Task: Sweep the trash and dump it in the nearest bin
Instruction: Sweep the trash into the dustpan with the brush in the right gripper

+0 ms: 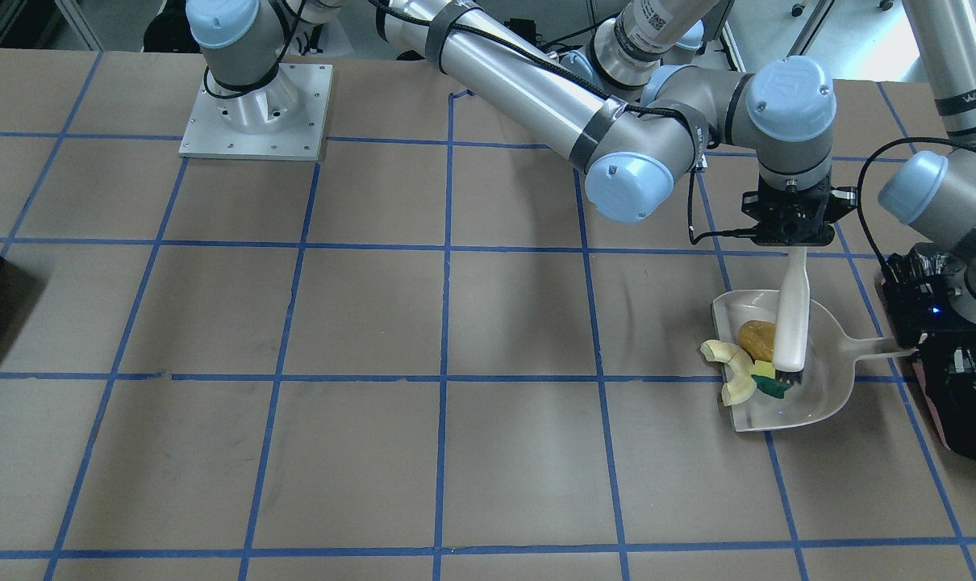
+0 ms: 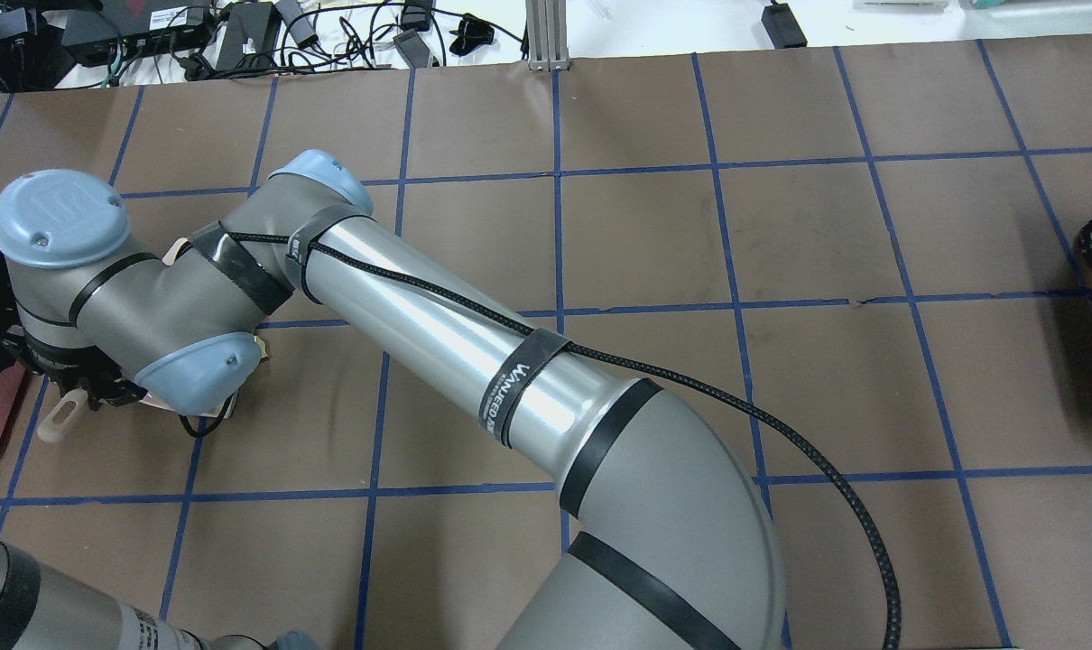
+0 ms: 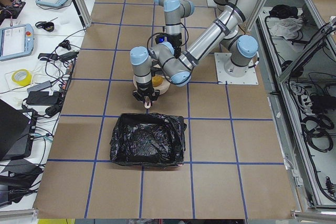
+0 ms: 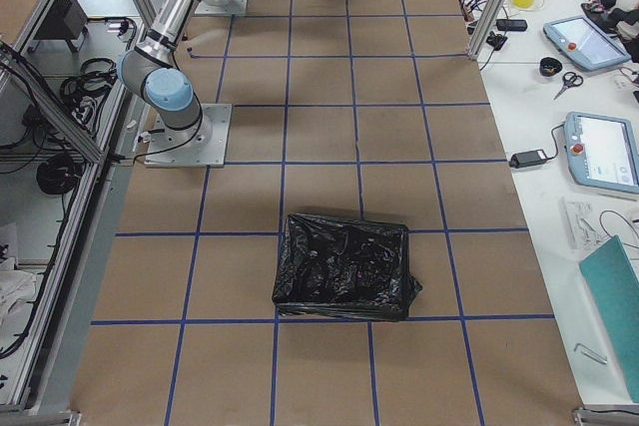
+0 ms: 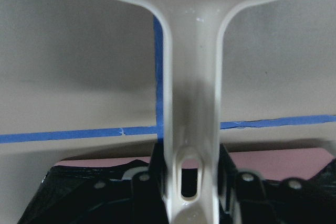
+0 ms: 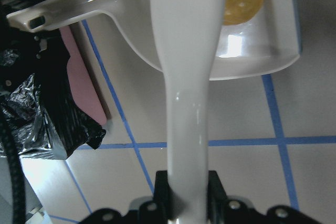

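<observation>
My right gripper (image 1: pixel 791 242) reaches across the table and is shut on a white brush (image 1: pixel 792 315). The brush's bristle end rests in the translucent white dustpan (image 1: pixel 786 411). My left gripper (image 1: pixel 907 349) is shut on the dustpan's handle (image 5: pixel 191 103). The trash is a brown-orange piece (image 1: pixel 754 339), a green piece (image 1: pixel 773 388) and pale yellow slices (image 1: pixel 732 373). The first two lie in the pan and the slices lie on its lip. The pink-sided bin (image 1: pixel 964 403) with its black bag stands just behind the left gripper; it also shows in the exterior left view (image 3: pixel 148 140).
The right arm's forearm (image 2: pixel 474 352) stretches high across the table's middle. Its base plate (image 1: pixel 254 113) is bolted at the back. A second black-lined container (image 4: pixel 344 266) stands at the table's far right end. Blue tape lines grid the brown table (image 1: pixel 375 323).
</observation>
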Motion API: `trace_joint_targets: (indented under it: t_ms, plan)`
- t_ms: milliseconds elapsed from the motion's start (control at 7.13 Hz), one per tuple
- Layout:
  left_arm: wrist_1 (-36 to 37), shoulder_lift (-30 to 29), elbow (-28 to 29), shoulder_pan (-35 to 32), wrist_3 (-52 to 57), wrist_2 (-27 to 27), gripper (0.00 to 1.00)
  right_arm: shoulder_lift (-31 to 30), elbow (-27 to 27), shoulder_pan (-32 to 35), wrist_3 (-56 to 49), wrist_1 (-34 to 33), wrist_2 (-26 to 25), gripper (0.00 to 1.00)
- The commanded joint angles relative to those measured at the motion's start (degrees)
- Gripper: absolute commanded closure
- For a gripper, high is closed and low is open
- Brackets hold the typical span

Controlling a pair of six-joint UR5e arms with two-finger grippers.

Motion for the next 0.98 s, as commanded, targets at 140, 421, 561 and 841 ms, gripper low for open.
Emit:
trace_joint_targets:
  t_ms: [140, 421, 561, 841]
  plan:
    - [0.0, -0.26, 0.09, 0.0, -1.06, -0.61, 1.0, -3.14, 4.44, -0.84, -3.8, 13.59, -11.4, 1.0]
    - [0.09, -0.27, 0.0, 0.0, -1.07, -0.43, 1.0, -1.65, 6.22, -2.67, -7.04, 12.98, -14.13, 1.0]
    - [0.09, -0.27, 0.0, 0.0, -1.07, -0.43, 1.0, -0.25, 5.87, -3.03, -7.93, 12.89, -15.01, 1.0]
    - [0.0, -0.44, 0.0, 0.0, -1.15, -0.34, 1.0, 1.51, 4.82, -3.04, -7.86, 9.92, -13.45, 1.0]
